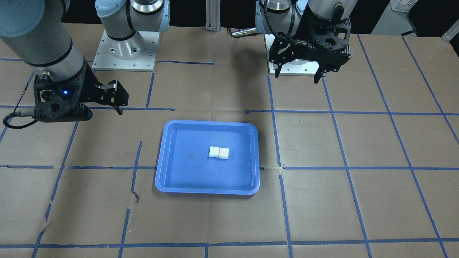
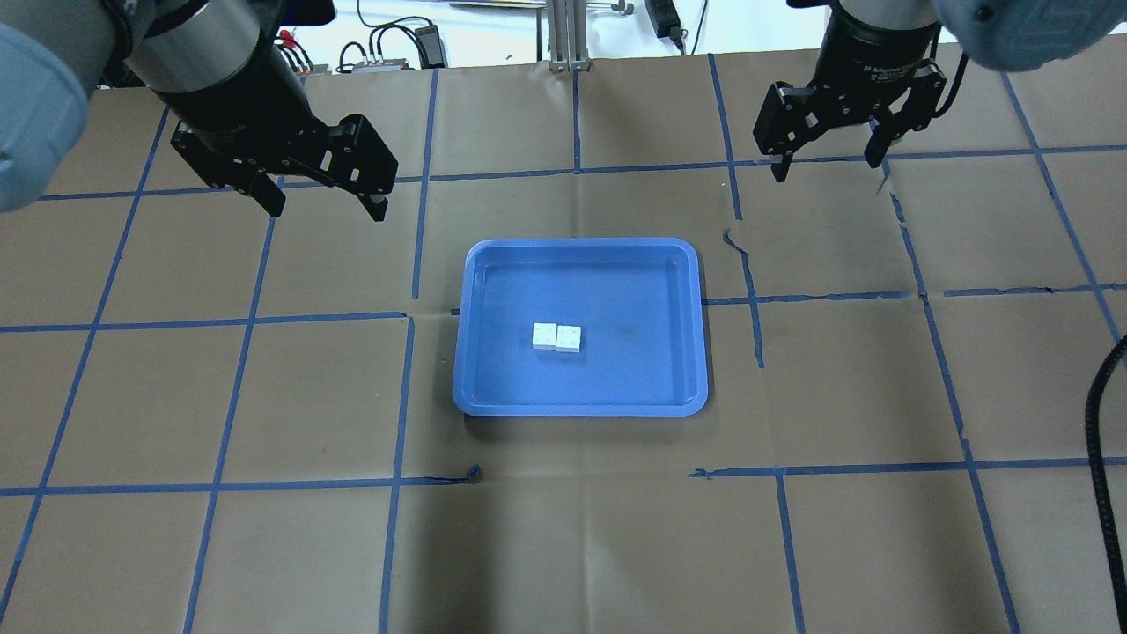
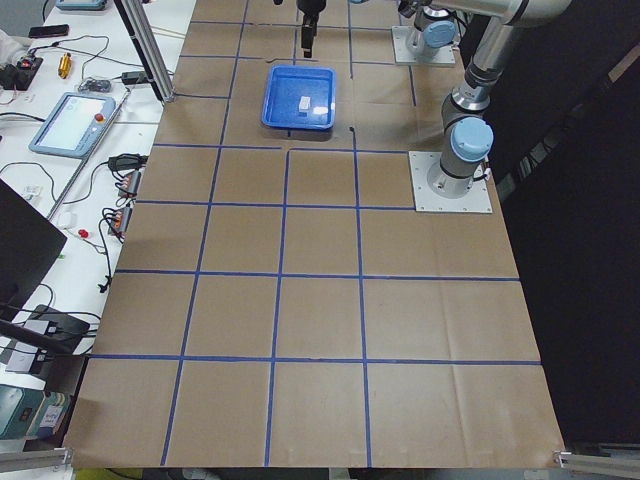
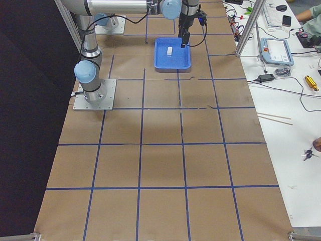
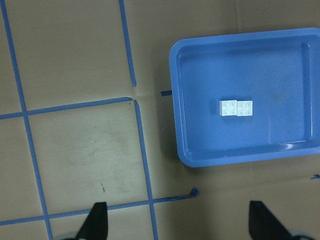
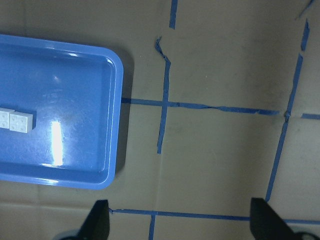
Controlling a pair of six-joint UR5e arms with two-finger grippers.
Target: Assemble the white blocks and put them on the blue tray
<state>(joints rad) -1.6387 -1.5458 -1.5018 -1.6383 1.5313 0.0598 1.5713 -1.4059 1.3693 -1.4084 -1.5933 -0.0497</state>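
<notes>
The left gripper [image 2: 326, 208] and right gripper [image 2: 828, 169] hover empty, fingers spread, well apart from the tray [image 2: 493, 392] holding two blocks [image 2: 556, 337]

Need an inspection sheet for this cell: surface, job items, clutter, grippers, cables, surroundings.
Surface: brown paper over the table, with a blue tape grid, torn or lifted in places.
Job's things: white blocks lie side by side, touching, studs up, inside the blue tray; not stacked.
Clutter: nothing seen.
Grippers: left gripper open, empty, off the tray; right gripper open, empty, off the tray.
Cables: black cable hangs at the table's right edge.
Surroundings: bench beside the table with a teach pendant and loose wiring.
</notes>
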